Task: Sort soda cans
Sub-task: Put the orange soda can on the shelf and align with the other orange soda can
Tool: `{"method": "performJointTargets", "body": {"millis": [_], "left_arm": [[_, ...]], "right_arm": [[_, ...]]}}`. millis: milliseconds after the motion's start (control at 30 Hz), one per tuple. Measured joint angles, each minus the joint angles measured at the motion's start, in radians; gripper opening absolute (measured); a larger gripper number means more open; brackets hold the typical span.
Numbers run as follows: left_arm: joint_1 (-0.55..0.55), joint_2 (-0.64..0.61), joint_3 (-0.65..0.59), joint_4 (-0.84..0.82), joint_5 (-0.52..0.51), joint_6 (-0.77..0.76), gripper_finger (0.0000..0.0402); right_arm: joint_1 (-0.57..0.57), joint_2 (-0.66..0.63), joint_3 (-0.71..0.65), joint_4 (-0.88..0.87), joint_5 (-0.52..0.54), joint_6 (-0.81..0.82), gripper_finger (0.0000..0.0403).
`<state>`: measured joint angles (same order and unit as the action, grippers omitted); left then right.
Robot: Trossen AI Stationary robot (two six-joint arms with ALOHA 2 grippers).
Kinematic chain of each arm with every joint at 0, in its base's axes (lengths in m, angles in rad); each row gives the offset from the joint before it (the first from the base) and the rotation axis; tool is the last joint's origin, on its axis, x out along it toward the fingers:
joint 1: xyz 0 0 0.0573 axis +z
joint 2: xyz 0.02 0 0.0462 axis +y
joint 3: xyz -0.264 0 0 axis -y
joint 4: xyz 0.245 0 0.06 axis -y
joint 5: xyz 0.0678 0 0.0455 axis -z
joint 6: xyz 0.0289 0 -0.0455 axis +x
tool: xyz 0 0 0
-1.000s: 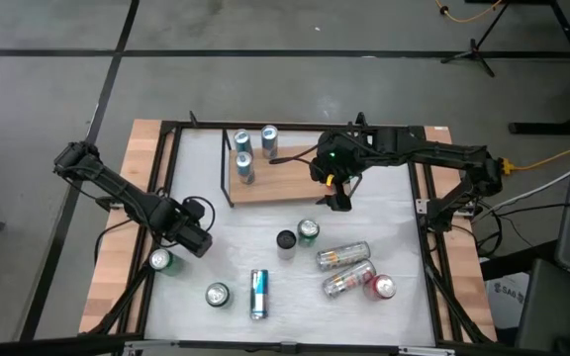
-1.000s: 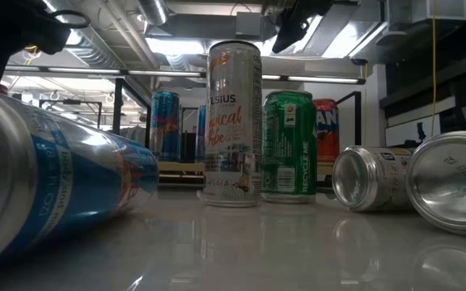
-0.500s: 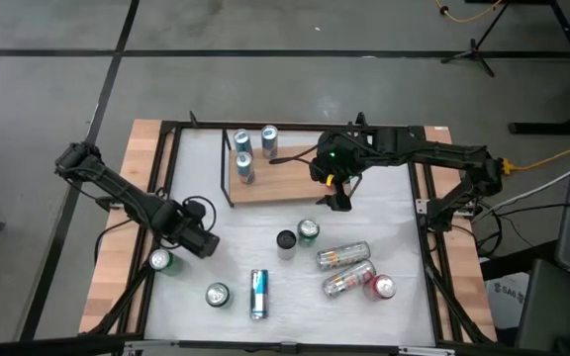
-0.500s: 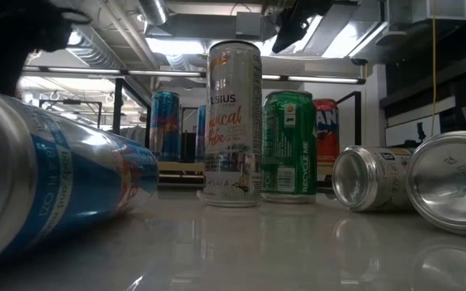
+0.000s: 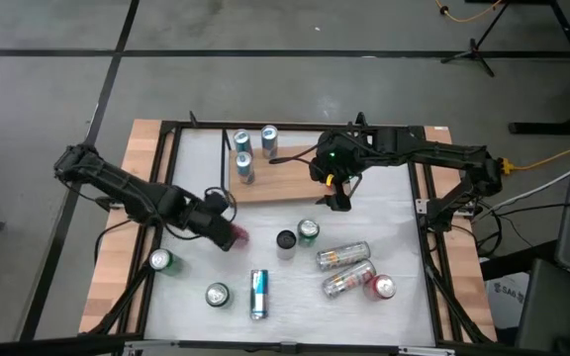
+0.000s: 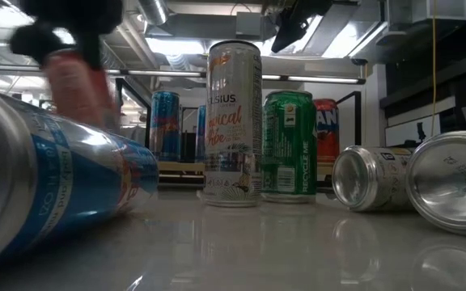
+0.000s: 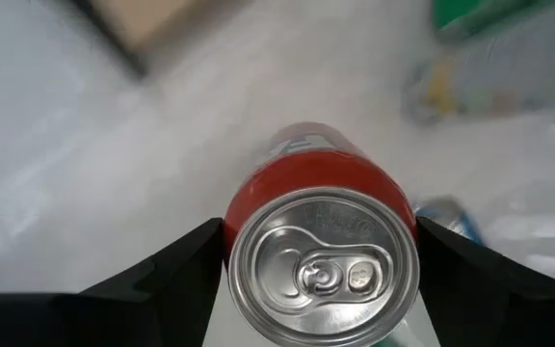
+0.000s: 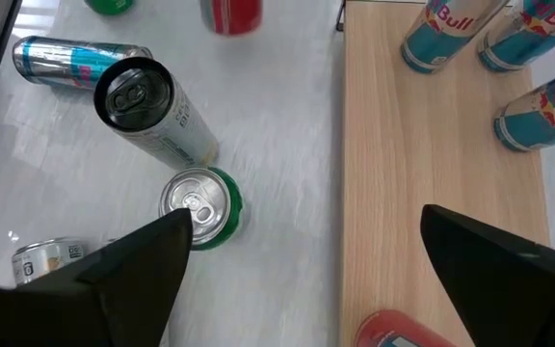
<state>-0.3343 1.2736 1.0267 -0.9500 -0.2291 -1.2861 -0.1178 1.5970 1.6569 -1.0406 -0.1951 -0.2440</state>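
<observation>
The left claw (image 5: 228,233) is gripping a red can (image 7: 321,246) and holds it up above the white worktop (image 5: 196,178), near the middle. In the left wrist view the two dark fingers (image 7: 176,265) sit on both sides of the can, and its silver top faces the camera.

The right claw (image 5: 336,198) hangs over the edge of the wooden board (image 5: 285,183) with its fingers spread wide, and it holds nothing.

Three blue cans (image 5: 243,158) stand together on the board. That part of the sorting looks done.

A lot is left. A tall silver can (image 6: 233,121) and a green can (image 6: 290,145) stand side by side. Two silver cans (image 5: 344,269) lie on their sides, with another red can (image 5: 382,288) just beside them. A blue can (image 5: 258,294) lies flat near the front. Two more cans (image 5: 188,277) stand on the left. Most of the job looks not yet done.
</observation>
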Motion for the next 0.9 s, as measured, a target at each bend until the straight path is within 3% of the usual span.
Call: {"method": "performJointTargets", "body": {"millis": [233, 400, 900], "left_arm": [[0.120, 0.032, 0.001, 0.152, -0.039, 0.316, 0.0282], [0.183, 0.091, 0.001, 0.241, 0.021, 0.483, 0.0282], [0.208, 0.174, 0.003, 0.248, 0.058, 0.635, 0.0287]], "right_arm": [[0.000, 0.000, 0.000, 0.012, 0.000, 0.000, 0.0397], [0.000, 0.000, 0.000, 0.032, 0.000, 0.000, 0.0397], [0.000, 0.017, 0.000, 0.139, 0.000, 0.000, 0.0397]]}}
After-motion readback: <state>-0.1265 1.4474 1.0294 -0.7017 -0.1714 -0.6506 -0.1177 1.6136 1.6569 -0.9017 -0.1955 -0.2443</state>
